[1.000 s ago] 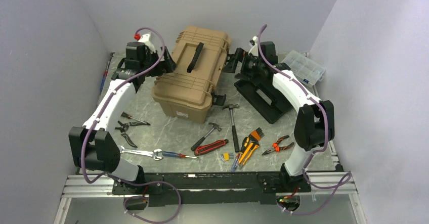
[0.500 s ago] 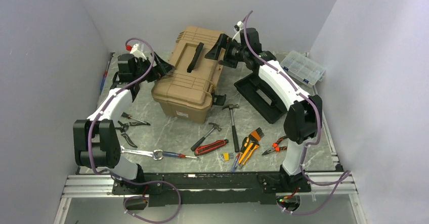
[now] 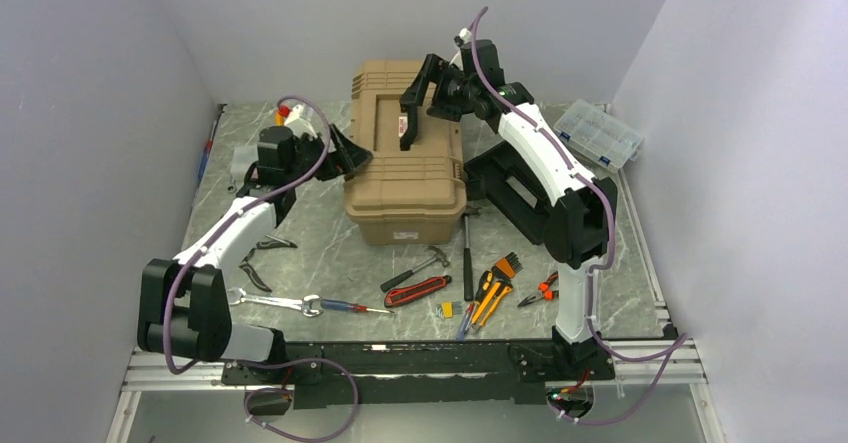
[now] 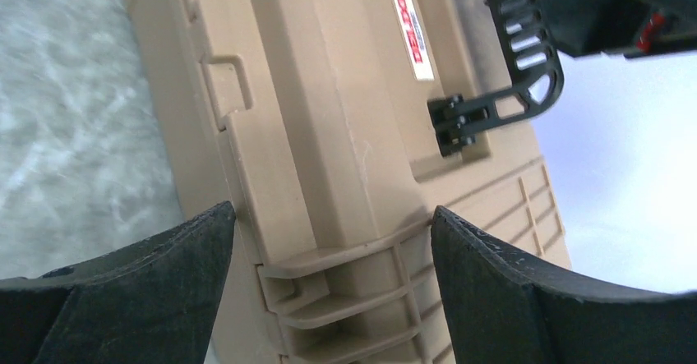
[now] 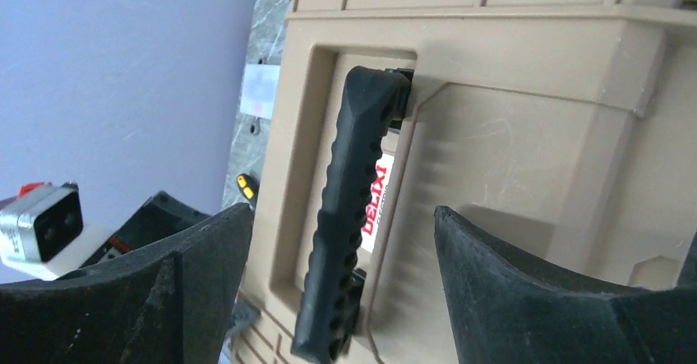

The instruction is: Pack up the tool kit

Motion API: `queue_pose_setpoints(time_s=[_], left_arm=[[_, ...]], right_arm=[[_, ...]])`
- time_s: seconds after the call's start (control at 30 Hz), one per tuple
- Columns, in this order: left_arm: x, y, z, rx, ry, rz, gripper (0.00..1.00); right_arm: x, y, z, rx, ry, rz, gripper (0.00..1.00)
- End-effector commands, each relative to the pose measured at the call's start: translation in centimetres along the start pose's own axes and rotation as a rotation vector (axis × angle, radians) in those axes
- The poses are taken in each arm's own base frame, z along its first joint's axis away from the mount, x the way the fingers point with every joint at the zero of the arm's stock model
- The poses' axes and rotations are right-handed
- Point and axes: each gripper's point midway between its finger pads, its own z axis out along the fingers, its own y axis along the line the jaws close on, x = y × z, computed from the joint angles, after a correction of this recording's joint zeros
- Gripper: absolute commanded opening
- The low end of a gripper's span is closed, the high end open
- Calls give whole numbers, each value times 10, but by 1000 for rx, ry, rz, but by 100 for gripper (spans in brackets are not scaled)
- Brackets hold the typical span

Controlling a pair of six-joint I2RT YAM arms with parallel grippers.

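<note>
The tan tool kit box (image 3: 405, 168) stands shut and square in the middle of the table. Its black lid handle (image 3: 407, 128) is raised. My left gripper (image 3: 352, 158) is open at the box's left side; in the left wrist view its jaws (image 4: 333, 212) straddle a ribbed lid edge (image 4: 329, 175). My right gripper (image 3: 420, 95) hovers open over the lid, with the handle (image 5: 349, 216) standing between its fingers untouched, next to the red label (image 5: 374, 204). The black insert tray (image 3: 515, 193) lies on the table to the right of the box. Hand tools are spread in front.
Two hammers (image 3: 420, 261), a red knife (image 3: 417, 291), orange-handled tools (image 3: 495, 283) and pliers (image 3: 545, 288) lie at front centre. A wrench (image 3: 275, 303), a screwdriver (image 3: 350, 306) and black pliers (image 3: 255, 263) lie front left. A clear organiser case (image 3: 600, 133) sits back right.
The box has turned from angled to square and slid right. My left gripper followed it rightward. My right gripper moved left and back from the box's right edge to above the lid handle.
</note>
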Motion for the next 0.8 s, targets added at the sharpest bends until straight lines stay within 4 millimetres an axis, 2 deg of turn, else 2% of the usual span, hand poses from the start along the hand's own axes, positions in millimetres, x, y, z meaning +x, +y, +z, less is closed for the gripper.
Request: queue_pose_setpoints(time_s=[0.0,0.1,0.23,0.3,0.4,0.53,0.77], left_arm=[[11,-31,-10,41,76,24,90],[-11,-24,-21,-75,37,82,91],[-51,-26,-37,-210,-14,164,91],[-68,-35,-40,-232,-27,183,91],[-87,-55,-37,-230,-29,208,89],[-93,-78,-15,-193,5,221,88],[-76,-106,40,-179,76,261,87]], right_arm=[[-8,3,-10,30,-28,-26,83],[-8,6,-15,28,-26,-36,82],[-25,4,-38,87,-105,-78,84],[-38,6,-58,106,-159,-98,85],[-46,0,-77,137,-200,-112,86],[-45,-15,-93,167,-217,-99,85],[-52,-36,-139,187,-368,-53,85]])
